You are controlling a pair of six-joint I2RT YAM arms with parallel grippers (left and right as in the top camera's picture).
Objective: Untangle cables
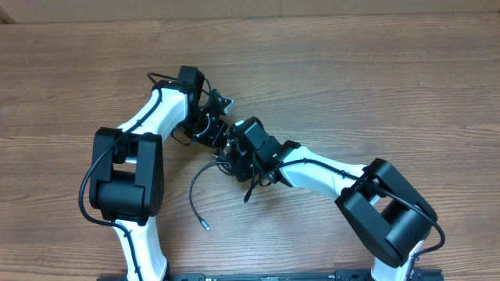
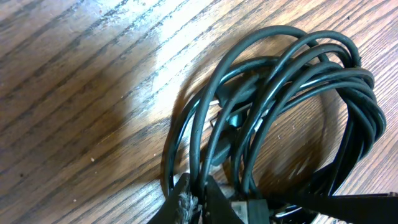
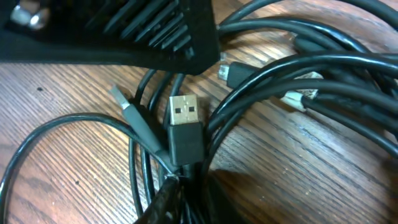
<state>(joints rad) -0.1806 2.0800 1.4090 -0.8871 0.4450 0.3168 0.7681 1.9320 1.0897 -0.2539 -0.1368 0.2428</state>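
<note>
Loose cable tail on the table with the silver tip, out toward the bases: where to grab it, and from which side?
Grip the cord just behind the plug tip, coming straight down from above with the jaws across it. That tail lies flat on the bare table and arcs clear of the tangle, so probably nothing else gets pinched.

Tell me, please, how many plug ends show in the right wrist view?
3: a flat gold-faced USB plug at centre, a thin silvery tip to its left, a small plug above right. A pale piece further right may be a fourth; the cables may hide others.
</note>
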